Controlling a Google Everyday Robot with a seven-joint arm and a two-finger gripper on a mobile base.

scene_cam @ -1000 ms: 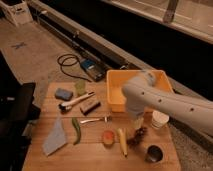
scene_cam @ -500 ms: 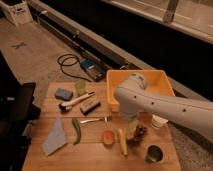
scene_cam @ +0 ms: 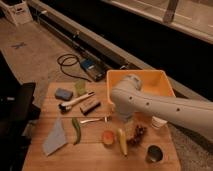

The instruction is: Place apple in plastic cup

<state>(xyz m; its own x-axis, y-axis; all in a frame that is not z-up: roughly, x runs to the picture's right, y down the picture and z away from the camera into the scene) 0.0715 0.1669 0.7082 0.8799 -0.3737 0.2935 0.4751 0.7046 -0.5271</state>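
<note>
The apple [scene_cam: 107, 137], small and orange-red, lies on the wooden table [scene_cam: 95, 159] near the front middle. The plastic cup [scene_cam: 80, 88], pale yellow-green, stands upright at the table's back left. My white arm [scene_cam: 150, 105] reaches in from the right, and its bulky elbow hangs over the table's middle. The gripper [scene_cam: 126, 123] points down from the arm, just above and to the right of the apple, over the banana's far end. It is far from the plastic cup.
A yellow bin [scene_cam: 142, 82] stands at the back right. A banana [scene_cam: 122, 141], grapes [scene_cam: 137, 133], a metal cup [scene_cam: 154, 154] and a white paper cup [scene_cam: 159, 121] sit right of the apple. A sponge [scene_cam: 63, 93], brush [scene_cam: 75, 101], dark block [scene_cam: 90, 106], green pepper [scene_cam: 76, 130] and cloth [scene_cam: 55, 138] lie left.
My arm has moved a little to the left, bringing the gripper nearer the apple. The objects on the table have not moved.
</note>
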